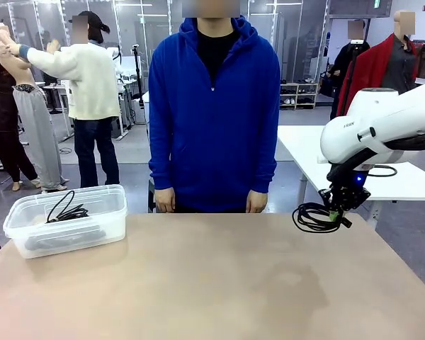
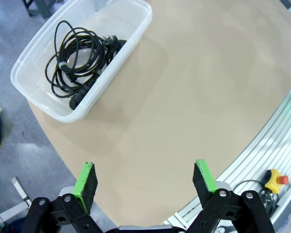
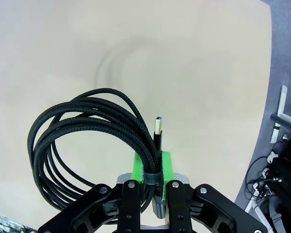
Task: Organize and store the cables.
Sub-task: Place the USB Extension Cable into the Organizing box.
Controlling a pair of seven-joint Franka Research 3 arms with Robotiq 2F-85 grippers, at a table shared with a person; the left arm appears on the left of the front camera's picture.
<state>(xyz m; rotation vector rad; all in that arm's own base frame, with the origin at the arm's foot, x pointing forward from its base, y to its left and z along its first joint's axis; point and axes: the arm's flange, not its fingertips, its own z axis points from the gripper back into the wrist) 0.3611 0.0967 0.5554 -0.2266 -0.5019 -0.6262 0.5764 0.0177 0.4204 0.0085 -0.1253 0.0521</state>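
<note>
My right gripper (image 1: 338, 210) hangs above the table's far right edge, shut on a coiled black cable (image 1: 313, 217). In the right wrist view that braided cable (image 3: 87, 141) loops out to the left of the closed green pads (image 3: 164, 165), with a metal plug tip (image 3: 158, 127) sticking up. Another coiled cable (image 1: 67, 210) lies in the clear plastic bin (image 1: 99, 228) at the far left of the table; the left wrist view shows this cable (image 2: 80, 60) and bin (image 2: 137, 25) from above. My left gripper (image 2: 145, 182) hovers high over the table, open and holding nothing.
A person in a blue hoodie (image 1: 214, 106) stands at the far side with hands (image 1: 165, 200) down at the table edge. The tan tabletop (image 1: 212, 283) stretches bare between bin and right gripper. A white table (image 1: 411, 180) stands behind the right arm.
</note>
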